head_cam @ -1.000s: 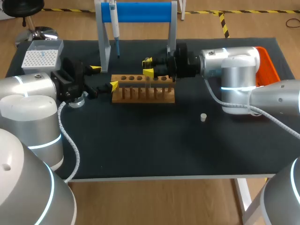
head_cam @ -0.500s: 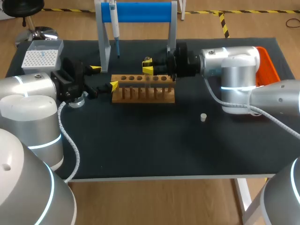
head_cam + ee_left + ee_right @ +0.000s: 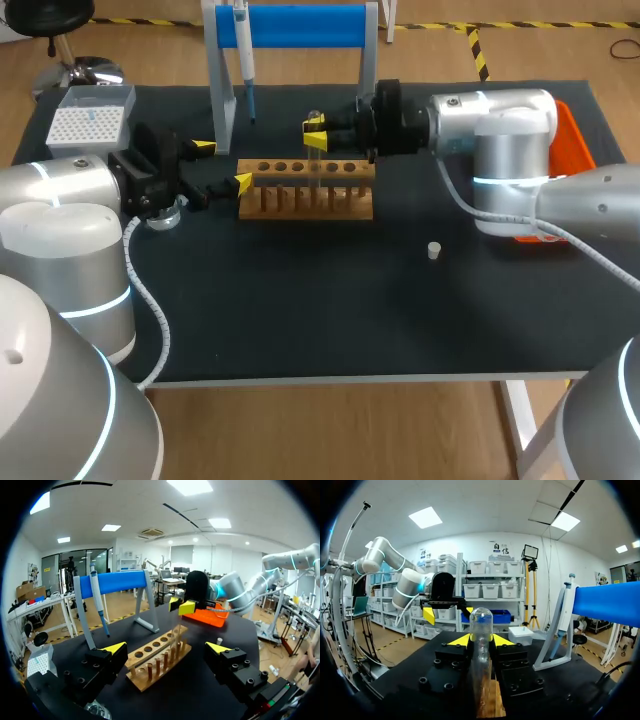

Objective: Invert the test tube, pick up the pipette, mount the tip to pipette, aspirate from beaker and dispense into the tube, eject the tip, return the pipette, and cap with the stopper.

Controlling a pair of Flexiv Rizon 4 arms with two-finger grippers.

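Observation:
My right gripper (image 3: 315, 133) is shut on a clear test tube (image 3: 315, 160), held upright with its lower end still in the wooden rack (image 3: 305, 190). In the right wrist view the test tube (image 3: 480, 625) stands between the yellow fingertips, rounded end up, in the rack (image 3: 492, 705). My left gripper (image 3: 222, 165) stands open at the rack's left end; the left wrist view shows the left gripper (image 3: 166, 648) empty, with the rack (image 3: 150, 667) ahead of it. The pipette (image 3: 243, 50) hangs on the blue stand (image 3: 300, 25). A small white stopper (image 3: 434, 251) lies right of the rack.
A white tip box (image 3: 88, 120) sits at the far left corner. A beaker (image 3: 165, 213) shows partly under my left arm. An orange tray (image 3: 570, 140) lies behind my right arm. The stand's legs rise close behind the rack.
My right gripper's fingers have closed on the test tube and moved up, starting to lift it out of the rack. The left arm has kept still.

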